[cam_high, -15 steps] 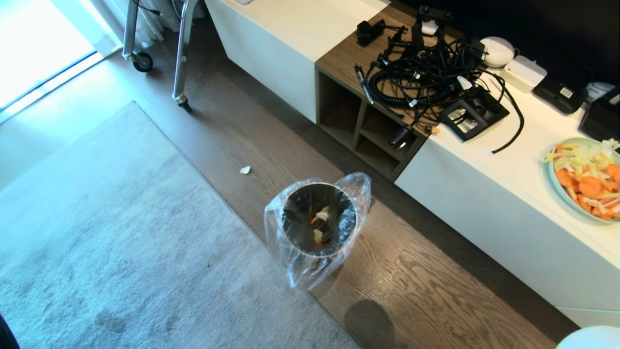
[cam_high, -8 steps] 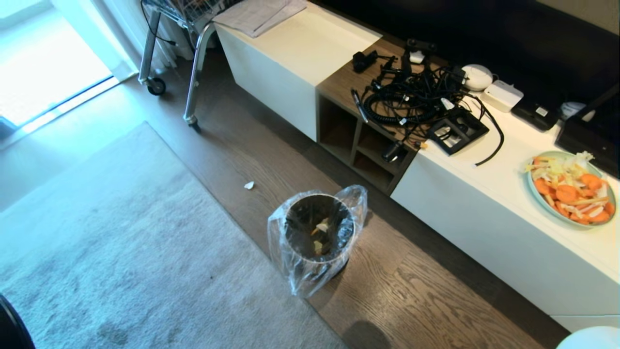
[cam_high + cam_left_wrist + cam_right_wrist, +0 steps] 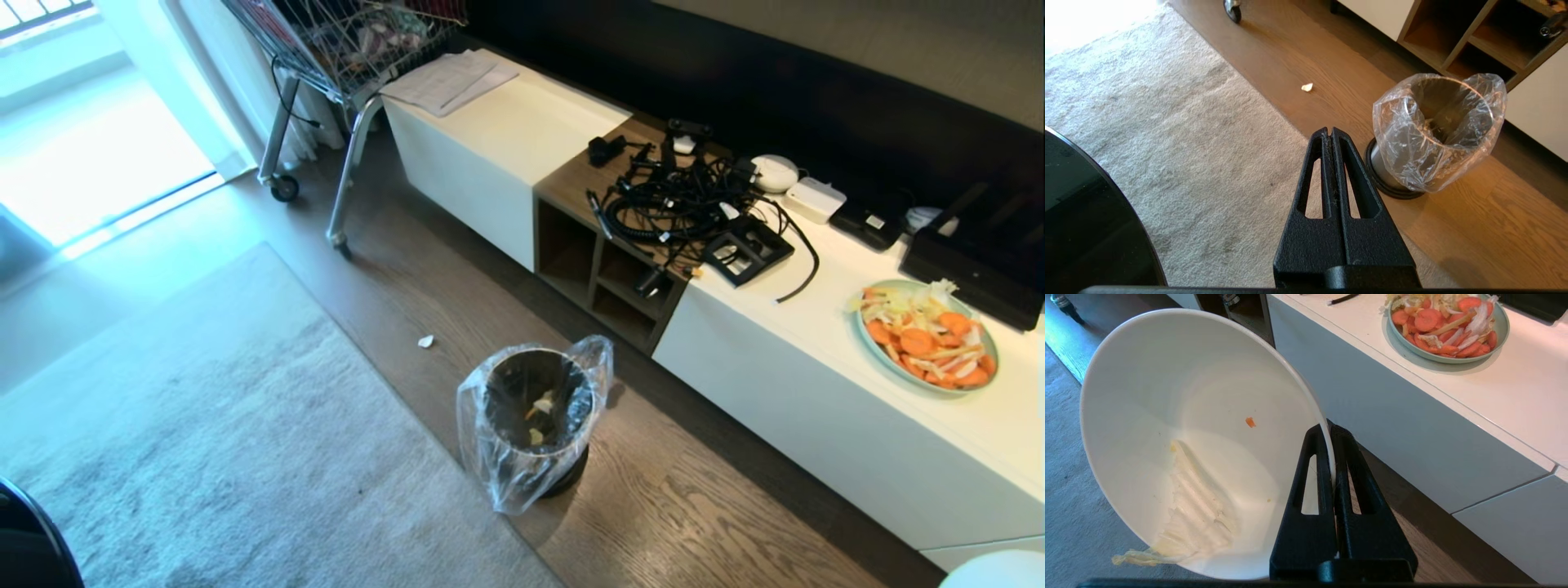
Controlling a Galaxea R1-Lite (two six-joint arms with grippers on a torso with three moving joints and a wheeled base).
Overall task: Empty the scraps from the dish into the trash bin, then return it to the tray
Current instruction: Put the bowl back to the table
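Dark wood floor (image 3: 694, 514), grey rug (image 3: 204, 441), low white cabinet (image 3: 816, 408), sunlit window (image 3: 98, 171)

No text, label or number can be read on anything in view.

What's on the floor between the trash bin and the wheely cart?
One small pale scrap on the wood floor, between the trash bin and the cart; otherwise bare, in the head view.

The left tool (image 3: 1331, 134) is showing two matte black, grainy plastic fingers (image 3: 1312, 179), each a long tapering wedge with a narrow triangular cut-out. The right tool (image 3: 1329, 430) is looking identical. Both are widening into a blocky black base.
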